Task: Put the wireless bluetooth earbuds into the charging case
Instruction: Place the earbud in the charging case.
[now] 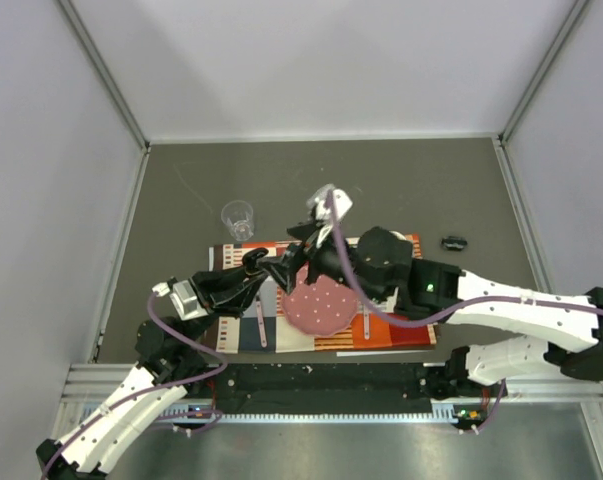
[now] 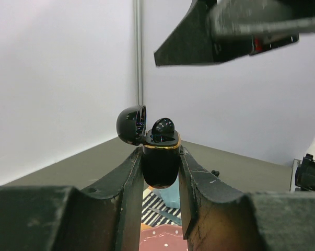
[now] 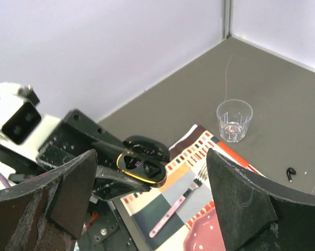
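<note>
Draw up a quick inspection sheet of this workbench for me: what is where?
Surface: grey table, striped mat under a pink plate.
Job's things: charging case, lid open, one earbud seated; small black bit on the table, maybe the other.
Clutter: clear cup, pink cutlery, black object.
Grippers: left gripper jaws shut on the case; right gripper jaws open above it.
Cables: purple cable along each arm.
Surroundings: pale walls.
</note>
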Tool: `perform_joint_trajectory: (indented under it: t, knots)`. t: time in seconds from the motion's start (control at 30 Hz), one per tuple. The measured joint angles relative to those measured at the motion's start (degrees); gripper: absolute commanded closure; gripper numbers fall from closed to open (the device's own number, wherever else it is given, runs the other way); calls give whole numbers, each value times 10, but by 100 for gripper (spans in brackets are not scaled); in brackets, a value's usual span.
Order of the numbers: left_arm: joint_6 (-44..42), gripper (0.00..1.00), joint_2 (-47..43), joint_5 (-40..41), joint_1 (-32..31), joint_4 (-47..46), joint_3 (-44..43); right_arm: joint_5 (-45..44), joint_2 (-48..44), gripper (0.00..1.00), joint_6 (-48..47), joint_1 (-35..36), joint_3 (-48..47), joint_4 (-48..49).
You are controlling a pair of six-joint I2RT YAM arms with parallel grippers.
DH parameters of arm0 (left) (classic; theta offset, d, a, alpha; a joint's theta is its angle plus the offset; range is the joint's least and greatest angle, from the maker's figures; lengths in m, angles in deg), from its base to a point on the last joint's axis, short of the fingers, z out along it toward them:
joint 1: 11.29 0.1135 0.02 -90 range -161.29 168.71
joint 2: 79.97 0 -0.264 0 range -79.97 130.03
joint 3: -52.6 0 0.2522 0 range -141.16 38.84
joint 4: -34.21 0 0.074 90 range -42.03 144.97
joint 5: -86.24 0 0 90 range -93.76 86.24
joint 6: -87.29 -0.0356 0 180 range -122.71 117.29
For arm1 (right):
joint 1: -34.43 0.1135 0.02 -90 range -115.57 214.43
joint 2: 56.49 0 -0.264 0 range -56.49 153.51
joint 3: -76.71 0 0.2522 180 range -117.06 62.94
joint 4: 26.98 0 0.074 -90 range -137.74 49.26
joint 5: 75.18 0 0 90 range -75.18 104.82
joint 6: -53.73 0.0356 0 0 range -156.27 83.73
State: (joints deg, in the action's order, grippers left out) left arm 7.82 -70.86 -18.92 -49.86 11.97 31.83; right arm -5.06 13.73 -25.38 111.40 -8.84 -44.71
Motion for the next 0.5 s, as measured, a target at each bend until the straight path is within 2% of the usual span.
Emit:
perform_joint_trajectory:
  t: [0.37,0.5]
  knots:
    - [0,100,0,0,0,-5,1,52,-70,14,128,-78,1,-8]
    - [0,100,0,-1,0,-5,0,119,-65,14,184,-120,8,-37]
